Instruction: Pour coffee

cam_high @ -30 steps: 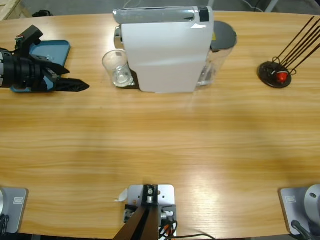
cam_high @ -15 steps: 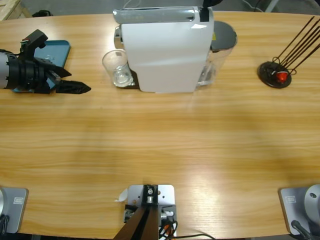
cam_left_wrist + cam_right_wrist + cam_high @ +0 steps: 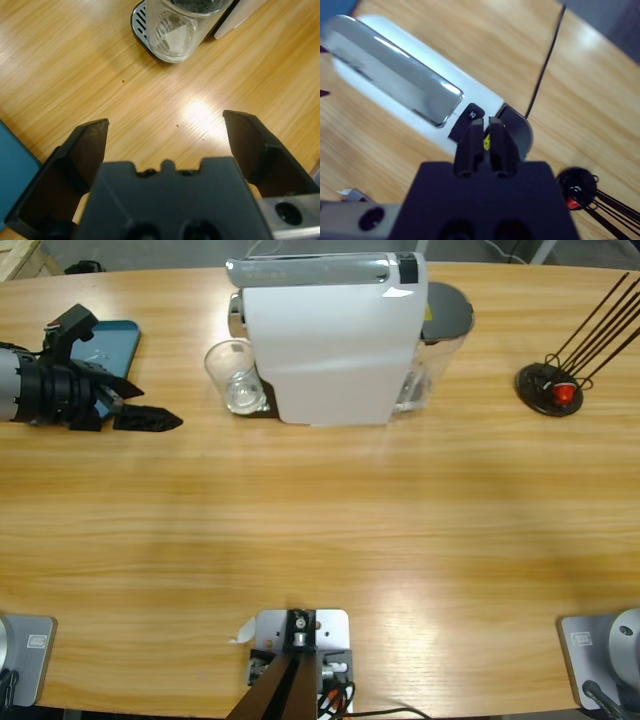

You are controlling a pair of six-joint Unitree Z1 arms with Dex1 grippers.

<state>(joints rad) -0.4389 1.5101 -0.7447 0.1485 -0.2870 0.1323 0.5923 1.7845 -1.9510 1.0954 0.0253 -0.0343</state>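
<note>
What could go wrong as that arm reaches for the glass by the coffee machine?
The glass stands on the small drip tray, tight against the white coffee machine. The left gripper is open and aimed at it; if it comes in off-centre, one jaw could nudge the glass off the tray or tip it. There may be little room for a jaw on the machine's side, so it might scrape the machine.

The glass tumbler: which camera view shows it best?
The left wrist view: the glass tumbler stands close ahead of the open left pincer, on the machine's drip tray, though its rim is cut off. The high view shows it whole but small, beside the white coffee machine. The right wrist view does not show it.
</note>
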